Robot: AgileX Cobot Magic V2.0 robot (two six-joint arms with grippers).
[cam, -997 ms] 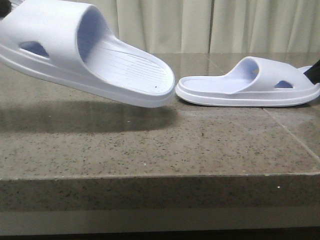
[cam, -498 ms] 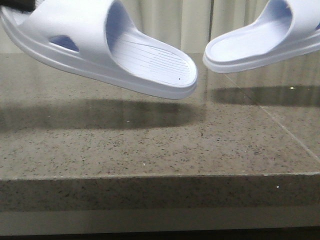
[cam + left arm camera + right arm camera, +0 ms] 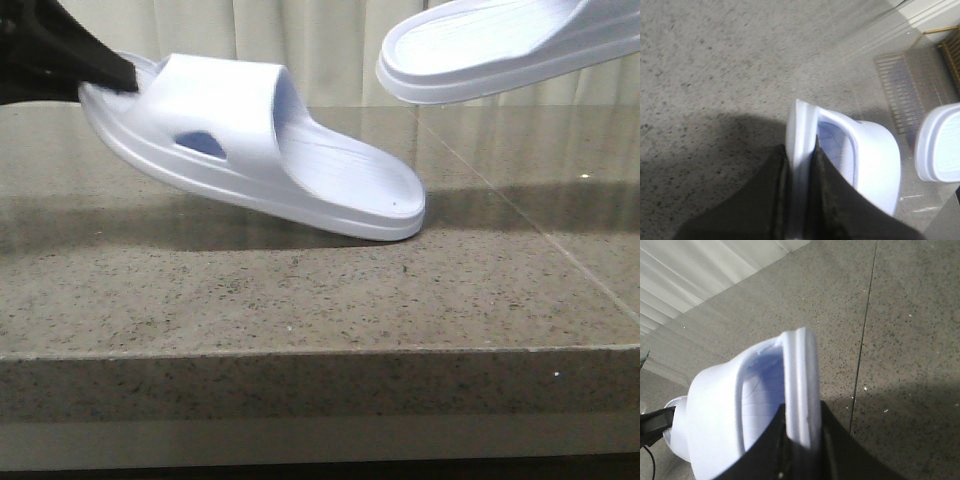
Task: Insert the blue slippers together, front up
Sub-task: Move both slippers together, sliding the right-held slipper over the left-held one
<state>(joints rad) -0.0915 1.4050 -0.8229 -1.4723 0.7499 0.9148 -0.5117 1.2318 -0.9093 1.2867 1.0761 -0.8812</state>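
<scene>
A speckled grey-brown polished stone desk (image 3: 300, 290) is filling the scene. Above it, the left gripper (image 3: 799, 200) is holding one pale lavender-blue moulded foam slipper (image 3: 260, 150) by its rim, jaws clamped on it, one end dipping toward the desk. The right gripper (image 3: 800, 450) is clamping the matching foam slipper (image 3: 510, 45) higher up, well apart. Judging by this, both are being carried for nesting; next, they need aligning, one sliding under the other's wide strap.

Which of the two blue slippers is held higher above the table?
The slipper in the right hand: it hangs level with the curtain, while the left hand's slipper tilts down near the table.
</scene>
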